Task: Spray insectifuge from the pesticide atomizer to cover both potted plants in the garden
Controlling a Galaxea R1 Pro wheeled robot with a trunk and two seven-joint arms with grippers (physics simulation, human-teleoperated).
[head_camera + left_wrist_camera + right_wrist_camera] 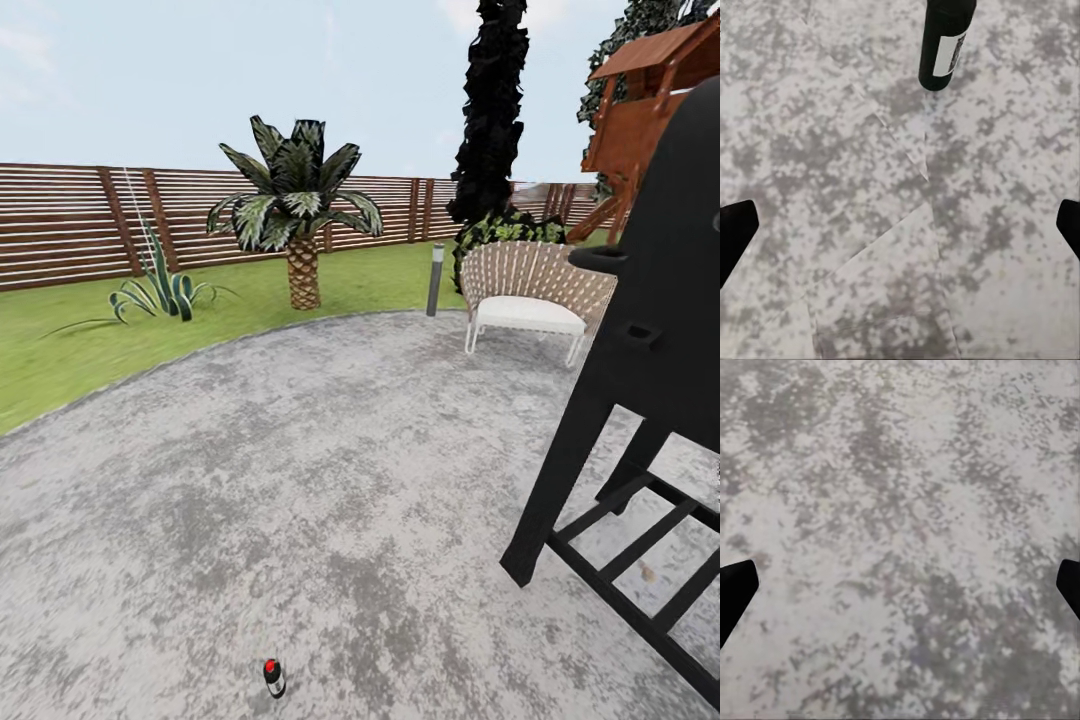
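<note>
Fingers, left: left gripper (900, 229) hangs over the patio (870, 247); its two dark fingers (735, 232) show at opposite edges of the left wrist view, spread wide, nothing between them.
Fingers, right: right gripper (900, 589) likewise released, fingers (735, 596) far apart over bare paving, holding nothing.
Atomizer: pesticide atomizer (273, 678) stands upright on the patio (300, 480), near the robot, well short of the palm tree (297, 215). Red cap, dark body, pale label. In the left wrist view its dark body and white label (945, 45) sit beyond the left gripper, clear of the fingers, not touched.
Plants: one potted plant (162, 290), a low rosette of pointed leaves, grows on the lawn (60, 350) beside the palm tree and before the fence (60, 225). Second plant not made out.
Other things: black grill (640, 400) stands on the patio to the side of the atomizer; a wicker chair (530, 290) and a short lamp post (436, 280) sit by the patio's far edge, near the palm tree.
Step in hand: judged as the approach to the pick-up; bottle not yet grasped, spraying not begun.
Next move calls for: bringing the left gripper forward and down so the bottle's body lies between the spread fingers, then closing squarely. Bottle is slim and free-standing, so a glancing finger could tip it.
</note>
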